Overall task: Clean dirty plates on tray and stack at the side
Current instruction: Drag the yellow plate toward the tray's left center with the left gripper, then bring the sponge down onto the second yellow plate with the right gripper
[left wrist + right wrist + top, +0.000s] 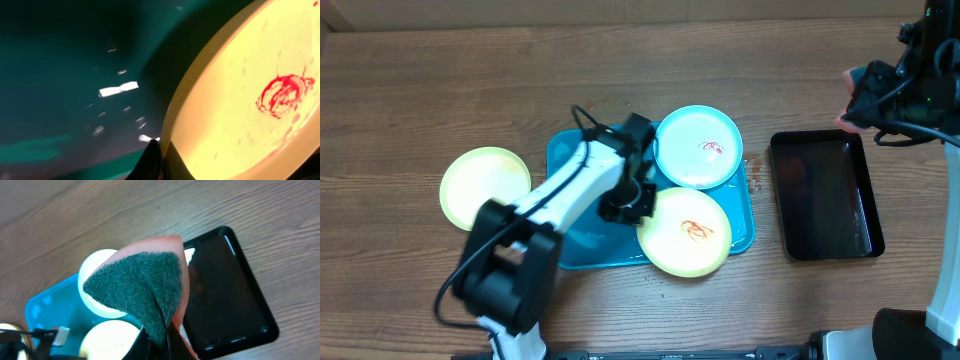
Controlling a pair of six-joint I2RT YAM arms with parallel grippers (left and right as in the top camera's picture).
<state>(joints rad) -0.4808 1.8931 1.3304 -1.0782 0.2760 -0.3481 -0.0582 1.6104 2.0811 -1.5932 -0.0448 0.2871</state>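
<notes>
A yellow-green plate (686, 232) smeared with red sauce lies at the front right of the teal tray (580, 240). My left gripper (642, 207) is shut on its left rim. The left wrist view shows that plate (240, 100) close up, its edge pinched between my left gripper's (161, 150) fingers above the tray floor (60, 60). A light blue plate (697, 147) with a small red smear rests on the tray's back right corner. Another yellow-green plate (485, 186) sits on the table left of the tray. My right gripper (853, 103) hovers at the far right, shut on a pink-and-green sponge (140, 285).
A black rectangular tray (825, 195) lies on the wooden table right of the teal tray, below my right gripper (160, 340). My left arm stretches from the front left across the teal tray. A few red specks dot the table between the two trays.
</notes>
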